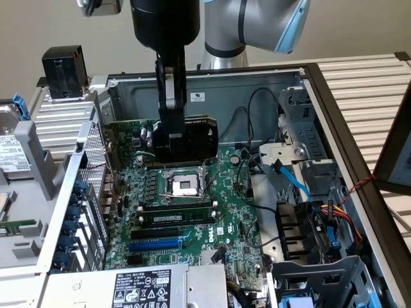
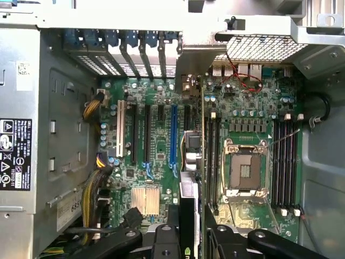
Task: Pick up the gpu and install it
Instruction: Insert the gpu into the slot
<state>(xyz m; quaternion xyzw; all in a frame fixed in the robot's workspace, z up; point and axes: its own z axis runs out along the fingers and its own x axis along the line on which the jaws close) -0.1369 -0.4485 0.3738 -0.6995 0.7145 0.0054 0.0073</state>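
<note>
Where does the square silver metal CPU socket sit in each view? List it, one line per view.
Exterior view: silver CPU socket, mid-picture on the green motherboard.
Wrist view: silver CPU socket, between two banks of black memory slots.
Shared landmark: the long blue expansion slot.

Inventory, by count:

- One arm [image 1: 225, 29] is carrying one pincer [image 1: 172, 138].
- The pincer is gripping one gpu [image 1: 198, 135].
- One open case [image 1: 212, 86] is holding one motherboard [image 1: 231, 212].
- One CPU socket [image 1: 183, 186] is sitting on the board.
- One memory stick [image 1: 176, 218] is lying just beside the socket.
- Several long slots are standing side by side in the wrist view: one white slot [image 2: 119, 132], at least two black slots [image 2: 146, 135] and one blue slot [image 2: 173, 135].
- One gold heatsink [image 2: 145, 199] is sitting near them.
- One power supply [image 1: 138, 285] is occupying a case corner.
- One hard drive [image 1: 9, 151] and one black box [image 1: 63, 70] are lying outside the case.
- A row of blue clips [image 1: 67, 224] is lining the case side; their exact number cannot be told.
</note>
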